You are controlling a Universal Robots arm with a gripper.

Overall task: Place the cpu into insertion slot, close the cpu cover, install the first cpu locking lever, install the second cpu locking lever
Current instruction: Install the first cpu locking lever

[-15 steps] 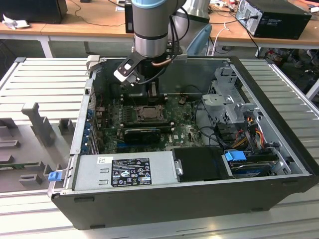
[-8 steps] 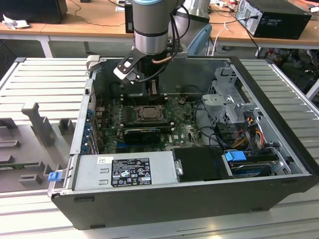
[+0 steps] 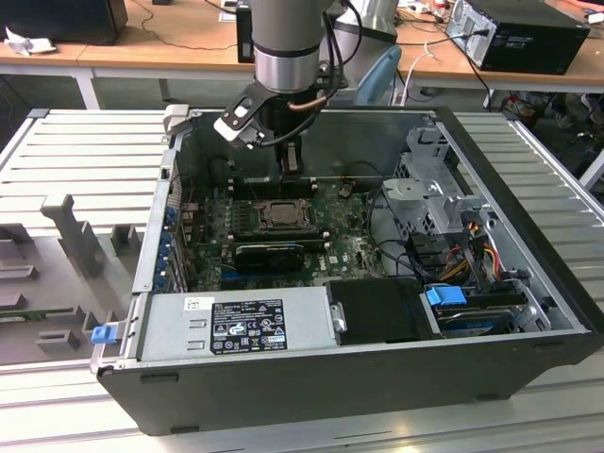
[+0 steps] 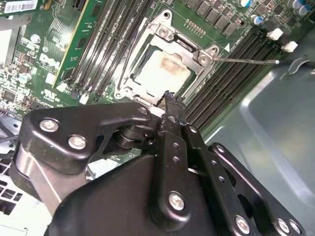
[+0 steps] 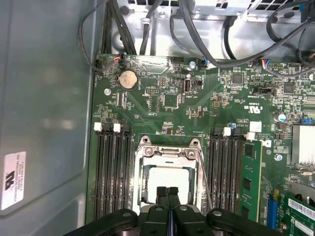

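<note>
The cpu (image 5: 170, 178) lies flat in the insertion slot (image 5: 145, 162) amid the green motherboard, its pale silver top showing through the metal cpu cover (image 4: 167, 30), which lies down around it. One thin locking lever (image 4: 246, 61) sticks out sideways over the memory slots. Another lever (image 4: 132, 51) runs along the opposite side of the socket. My gripper (image 5: 168, 192) hangs just above the socket's edge with its black fingertips (image 4: 173, 101) pressed together and nothing between them. In the exterior view the gripper (image 3: 292, 170) sits over the back edge of the socket (image 3: 281, 215).
Long black memory slots (image 5: 112, 172) flank the socket on both sides. A black card (image 3: 272, 253) lies in front of the socket. The case's grey wall (image 5: 44, 113) stands close by, with cables (image 5: 206, 44) and a drive cage (image 3: 439, 189) on the exterior view's right.
</note>
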